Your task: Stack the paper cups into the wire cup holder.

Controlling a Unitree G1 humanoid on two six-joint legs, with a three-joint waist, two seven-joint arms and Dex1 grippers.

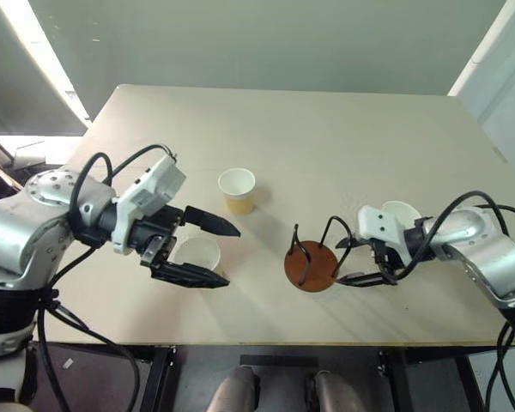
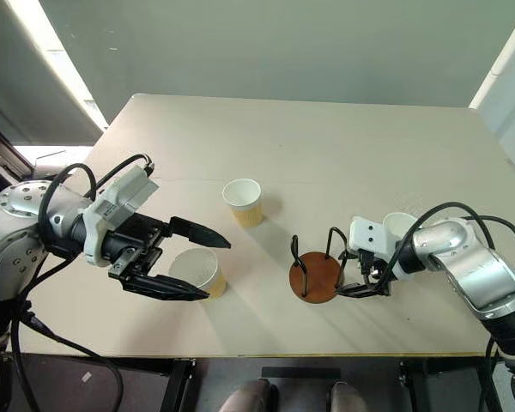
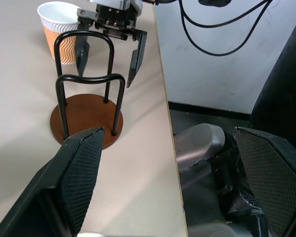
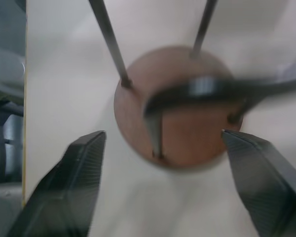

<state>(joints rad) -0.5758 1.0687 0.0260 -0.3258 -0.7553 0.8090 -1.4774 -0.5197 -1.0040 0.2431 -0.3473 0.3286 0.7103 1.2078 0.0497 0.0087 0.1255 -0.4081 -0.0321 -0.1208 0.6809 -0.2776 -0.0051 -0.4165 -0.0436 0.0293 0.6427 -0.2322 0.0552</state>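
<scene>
Right pincer (image 1: 362,262): its two black fingers stand spread apart and hold nothing, one on each side of the near edge of the wire cup holder (image 1: 310,265), a round reddish-brown disc base with thin black wire loops rising from it, standing empty on the pale beige desk (image 1: 326,137). Just behind this pincer stands one small tapered paper cup with tan-yellow wall and white rim (image 1: 401,211). Left pincer (image 1: 213,254): its fingers are likewise wide apart and empty, with no cup between them; a second paper cup (image 1: 197,254) stands upright on the desk below. A third paper cup (image 1: 237,189) stands farther back, between the two arms and apart from both.

Step in hand, as judged: the left pincer is to take the second cup while the right steadies or clears the holder. To do it well, close gently on the tan wall below the rim so the paper does not crush; keep the cup upright; bring it centred above the wire loops and lower it mouth-up between them. The right pincer's fingers should stay clear of the loops during the descent, lest the light holder be tipped.
</scene>
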